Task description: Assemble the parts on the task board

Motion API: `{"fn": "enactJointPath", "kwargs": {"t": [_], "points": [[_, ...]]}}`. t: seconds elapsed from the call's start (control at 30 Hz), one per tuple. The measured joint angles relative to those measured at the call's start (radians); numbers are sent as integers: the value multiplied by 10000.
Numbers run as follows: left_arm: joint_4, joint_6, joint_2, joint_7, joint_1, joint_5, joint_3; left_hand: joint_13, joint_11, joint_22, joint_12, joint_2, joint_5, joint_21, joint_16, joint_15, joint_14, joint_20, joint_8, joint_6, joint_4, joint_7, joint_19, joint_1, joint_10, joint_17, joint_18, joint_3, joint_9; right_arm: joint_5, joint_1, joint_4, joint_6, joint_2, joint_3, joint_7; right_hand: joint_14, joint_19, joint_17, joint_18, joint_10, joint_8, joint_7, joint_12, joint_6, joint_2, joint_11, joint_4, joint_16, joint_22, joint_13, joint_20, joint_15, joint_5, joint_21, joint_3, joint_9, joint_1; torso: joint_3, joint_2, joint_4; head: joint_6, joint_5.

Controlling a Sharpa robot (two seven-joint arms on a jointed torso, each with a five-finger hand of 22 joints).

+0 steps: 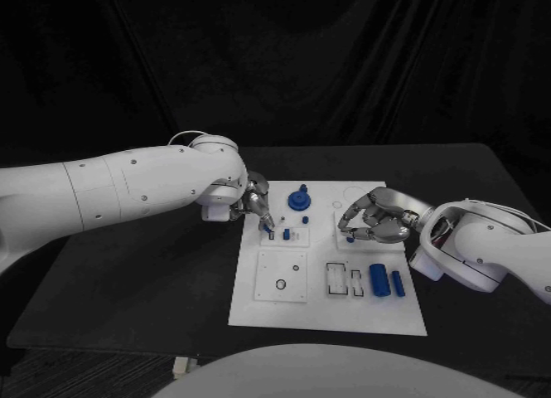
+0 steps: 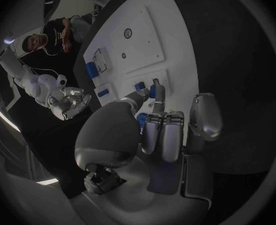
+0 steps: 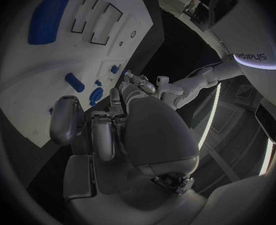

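Note:
The white task board (image 1: 329, 286) lies in the middle of the black table. My left hand (image 1: 253, 201) hovers over the board's far left corner and pinches a small blue peg (image 2: 153, 91) between its thumb and a fingertip, low over a small oblong plate (image 1: 283, 236). My right hand (image 1: 373, 215) hangs over the board's right edge with its fingers curled in and nothing plainly in them. A small blue piece (image 1: 350, 239) lies just under its fingertips. A round blue part (image 1: 299, 199) stands at the board's far edge.
A blue cylinder (image 1: 378, 279) and a blue bar (image 1: 398, 283) lie at the board's near right, beside two rectangular slots (image 1: 336, 279). A larger square plate with a hole (image 1: 282, 276) sits near left. Two short blue pegs (image 1: 305, 220) stand between the hands.

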Motion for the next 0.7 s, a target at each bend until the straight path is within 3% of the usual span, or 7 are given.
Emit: {"fn": "enactJointPath", "kwargs": {"t": [0.7], "points": [[-325, -89, 224, -9, -243, -1, 0, 0, 0, 0, -118, 39, -83, -51, 0, 0, 0, 35, -18, -19, -41, -19, -34, 40, 0, -1, 0, 96, 0, 0, -19, 8, -1, -7, 0, -1, 0, 0, 0, 0, 1, 45, 0, 0, 0, 0, 0, 0, 0, 7, 0, 0, 0, -1, 0, 0, -10, 0, 0, 6, 0, 0, -4]]}}
